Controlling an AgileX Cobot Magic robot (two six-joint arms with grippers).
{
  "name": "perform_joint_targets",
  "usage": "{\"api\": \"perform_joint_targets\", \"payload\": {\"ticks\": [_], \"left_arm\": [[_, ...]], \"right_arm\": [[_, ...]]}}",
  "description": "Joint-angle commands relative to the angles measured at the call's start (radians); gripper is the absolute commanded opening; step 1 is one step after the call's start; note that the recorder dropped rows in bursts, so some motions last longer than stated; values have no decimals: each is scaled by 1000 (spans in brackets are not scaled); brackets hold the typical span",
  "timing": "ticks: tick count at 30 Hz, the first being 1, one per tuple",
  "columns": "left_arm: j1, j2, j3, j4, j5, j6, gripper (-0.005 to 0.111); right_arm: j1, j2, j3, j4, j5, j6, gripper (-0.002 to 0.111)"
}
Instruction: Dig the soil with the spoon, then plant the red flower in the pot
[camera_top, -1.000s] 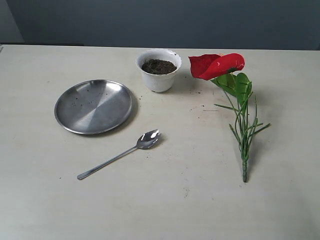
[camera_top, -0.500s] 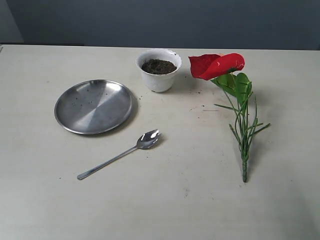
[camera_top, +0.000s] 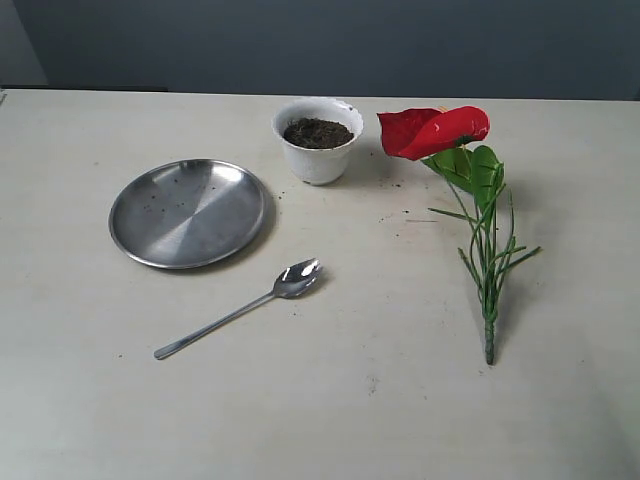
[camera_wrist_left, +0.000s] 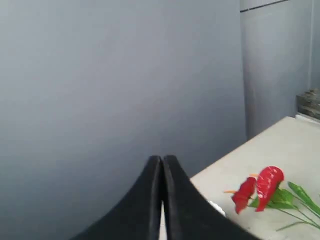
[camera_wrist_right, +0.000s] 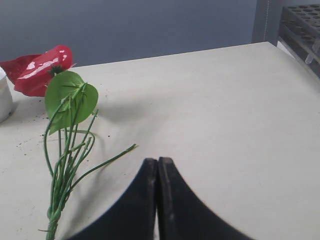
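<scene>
The white pot (camera_top: 318, 140) stands at the back middle of the table, filled with dark soil (camera_top: 318, 132). In front of it the silver spoon (camera_top: 240, 309) lies flat, bowl toward the pot. The red flower (camera_top: 434, 130) lies on its side to the right, stem pointing to the front. Neither arm shows in the exterior view. My left gripper (camera_wrist_left: 162, 159) is shut and empty, held above the table with the red flower (camera_wrist_left: 260, 187) beyond it. My right gripper (camera_wrist_right: 158, 161) is shut and empty, held above the table with the red flower (camera_wrist_right: 42, 70) and its grassy stem (camera_wrist_right: 62, 175) ahead to the left.
A round steel plate (camera_top: 187, 211) with a few soil crumbs lies left of the pot. Loose soil specks dot the table near the pot and flower. A rack (camera_wrist_right: 300, 25) stands beyond the table's edge in the right wrist view.
</scene>
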Motion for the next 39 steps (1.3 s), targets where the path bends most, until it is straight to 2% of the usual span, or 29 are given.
{"api": "perform_joint_targets", "payload": {"ticks": [1,3,5,12,21,29,34,39], "left_arm": [[-5,-189,65,-9,147,-59,0],[-5,-280,106,-9,206,-163,0],[-5,-356,150,-9,205,-219,0],[-3,-464,284,-9,250,-129,0],[-3,-513,465,-9,303,-129,0],[-3,-555,485,-9,384,-133,0],[-3,-555,485,-9,310,-133,0],[-3,-555,485,-9,323,-133,0]], "right_arm": [[-4,-4,2,1,-10,-1,0],[-4,-4,2,1,-10,-1,0],[-4,-4,2,1,-10,-1,0],[-4,-4,2,1,-6,-1,0],[-4,-4,2,1,-6,-1,0],[-4,-4,2,1,-6,-1,0],[-4,-4,2,1,-9,-1,0],[-4,-4,2,1,-9,-1,0]]}}
